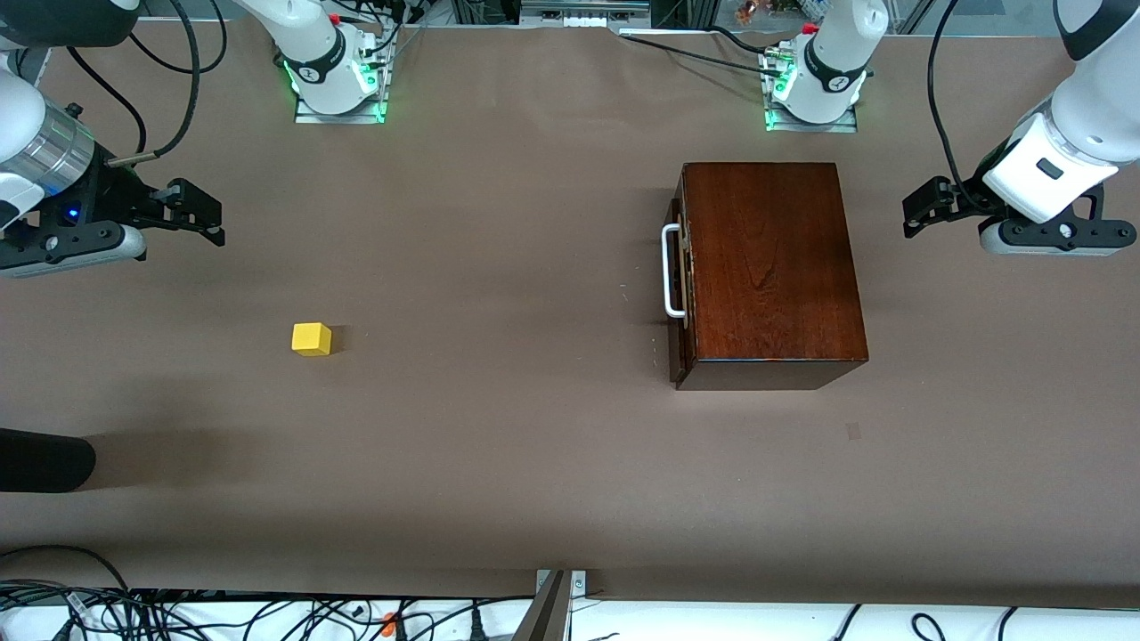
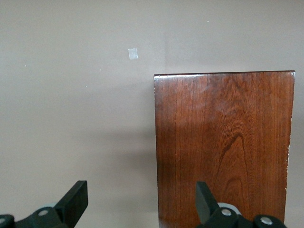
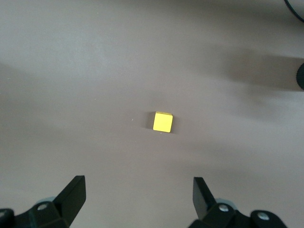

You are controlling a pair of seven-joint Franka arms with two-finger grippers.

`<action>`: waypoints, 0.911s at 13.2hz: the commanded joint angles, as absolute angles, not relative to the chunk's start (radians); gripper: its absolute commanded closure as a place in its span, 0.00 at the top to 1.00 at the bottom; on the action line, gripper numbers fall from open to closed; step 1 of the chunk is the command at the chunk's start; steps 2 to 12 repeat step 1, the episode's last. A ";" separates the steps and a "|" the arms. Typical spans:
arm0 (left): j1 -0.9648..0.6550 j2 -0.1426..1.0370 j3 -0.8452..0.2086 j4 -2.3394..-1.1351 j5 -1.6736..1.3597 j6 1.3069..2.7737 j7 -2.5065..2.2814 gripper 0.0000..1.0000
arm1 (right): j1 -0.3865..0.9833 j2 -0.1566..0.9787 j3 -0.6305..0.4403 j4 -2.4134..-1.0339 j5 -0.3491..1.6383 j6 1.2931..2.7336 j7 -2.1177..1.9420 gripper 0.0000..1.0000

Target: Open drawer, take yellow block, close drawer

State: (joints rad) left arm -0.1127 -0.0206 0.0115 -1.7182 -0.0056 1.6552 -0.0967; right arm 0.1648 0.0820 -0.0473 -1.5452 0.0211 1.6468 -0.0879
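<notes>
The dark reddish-brown wooden box (image 1: 770,267) stands toward the left arm's end of the table. Its drawer front (image 1: 682,267) with the white bar handle (image 1: 671,271) sits flush and faces the right arm's end. The yellow block (image 1: 311,339) lies on the bare table toward the right arm's end, outside the box. My left gripper (image 1: 922,206) is open and empty above the table beside the box. In the left wrist view the box top (image 2: 223,147) lies under one finger of that gripper (image 2: 141,199). My right gripper (image 1: 200,212) is open and empty. In the right wrist view the block (image 3: 163,122) lies ahead of that gripper (image 3: 138,194).
A small tape patch (image 1: 853,431) is on the table nearer to the front camera than the box; it also shows in the left wrist view (image 2: 133,53). A dark rounded object (image 1: 44,459) juts in at the right arm's end. The arm bases (image 1: 337,76) (image 1: 815,85) stand along the table's back edge.
</notes>
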 commanded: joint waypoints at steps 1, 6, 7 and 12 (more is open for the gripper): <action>-0.104 -0.002 0.011 -1.683 -0.025 1.637 -0.084 1.00 | 0.164 0.091 -0.048 -1.519 0.021 1.628 -0.080 1.00; -0.104 -0.002 0.011 -1.683 -0.025 1.637 -0.084 1.00 | 0.164 0.091 -0.048 -1.519 0.021 1.628 -0.080 1.00; -0.104 -0.002 0.011 -1.683 -0.025 1.637 -0.084 1.00 | 0.164 0.091 -0.048 -1.519 0.021 1.628 -0.080 1.00; -0.104 -0.002 0.011 -1.683 -0.025 1.637 -0.084 1.00 | 0.164 0.091 -0.048 -1.519 0.021 1.628 -0.080 1.00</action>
